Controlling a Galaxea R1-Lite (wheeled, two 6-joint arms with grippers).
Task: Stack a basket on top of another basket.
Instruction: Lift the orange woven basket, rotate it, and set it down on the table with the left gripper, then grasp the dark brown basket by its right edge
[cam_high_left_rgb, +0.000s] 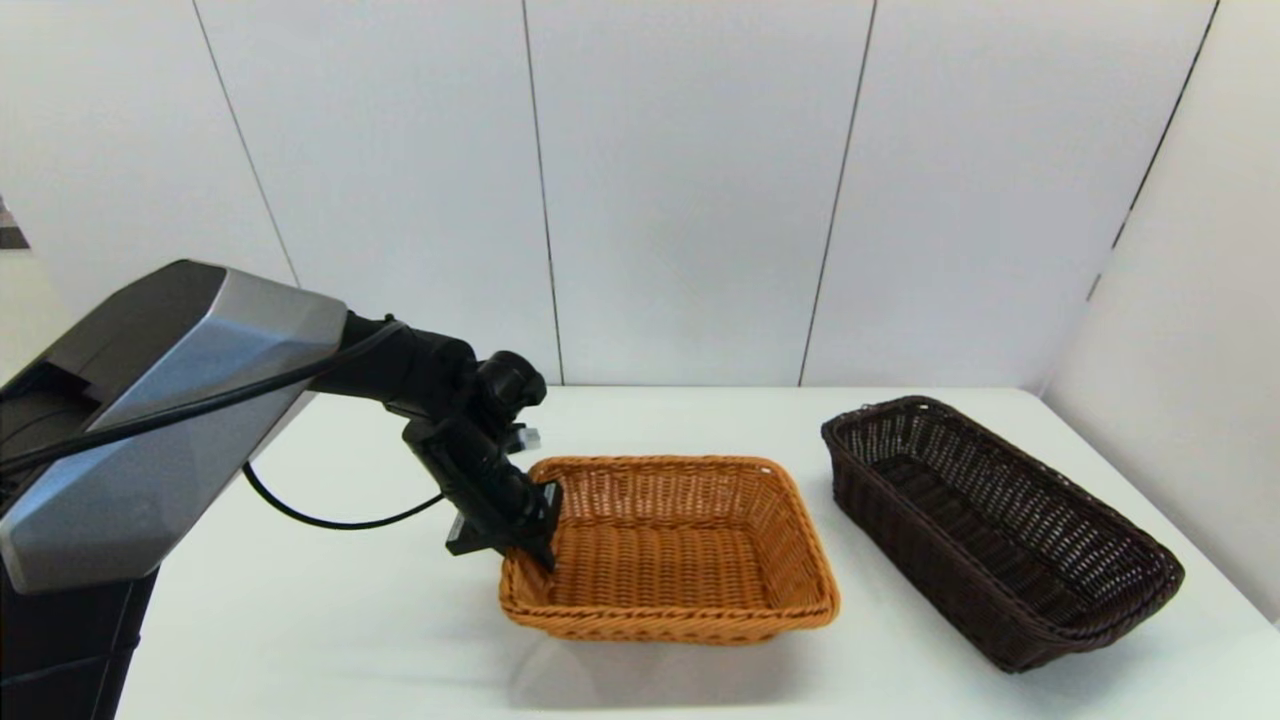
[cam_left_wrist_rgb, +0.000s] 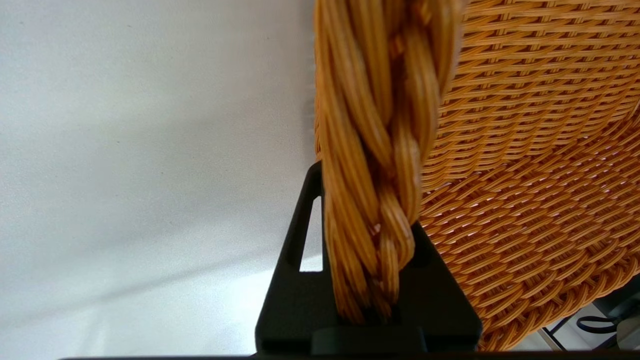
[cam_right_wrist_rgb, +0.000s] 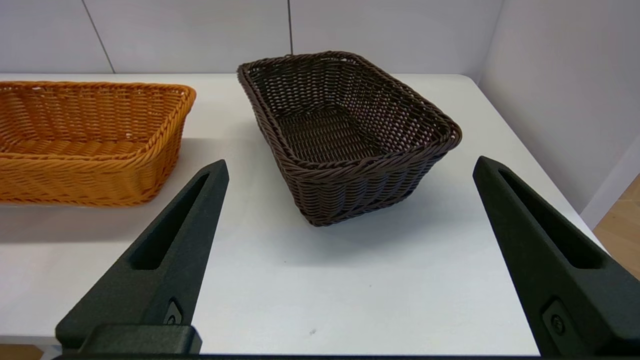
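Left gripper (cam_high_left_rgb: 530, 545): positioned at the left short end of the orange basket (cam_high_left_rgb: 690, 560), lowered over its braided rim (cam_left_wrist_rgb: 380, 165). The fingers are closed onto that rim; in the left wrist view the braid is seen clamped between the two black fingers (cam_left_wrist_rgb: 295, 280), one on the outer side of the wall and one on the inner side.

Left arm (cam_high_left_rgb: 420, 385): extended from the left side of the head view over the white table (cam_high_left_rgb: 330, 610), with a black cable (cam_high_left_rgb: 330, 515) hanging beneath it.

Orange basket: located near the middle of the table, seated on the tabletop, upright, with the left end under the left gripper. Whether that end is raised off the surface cannot be determined.

Dark brown basket (cam_high_left_rgb: 1000, 525): located to the right of the orange basket, set at an angle, resting on the table. It is separated from the orange basket by a strip of bare tabletop and is not touched by either gripper.

Right gripper (cam_right_wrist_rgb: 345, 255): shown only in the right wrist view, held back from the table's near edge and pointed at the dark brown basket (cam_right_wrist_rgb: 345, 135). The fingers (cam_right_wrist_rgb: 165, 260) are spread wide apart and nothing is held between them.

Stacking state: the two baskets are placed side by side; neither is set on the other.

Surroundings: white wall panels (cam_high_left_rgb: 690, 190) are fitted behind and to the right of the table.
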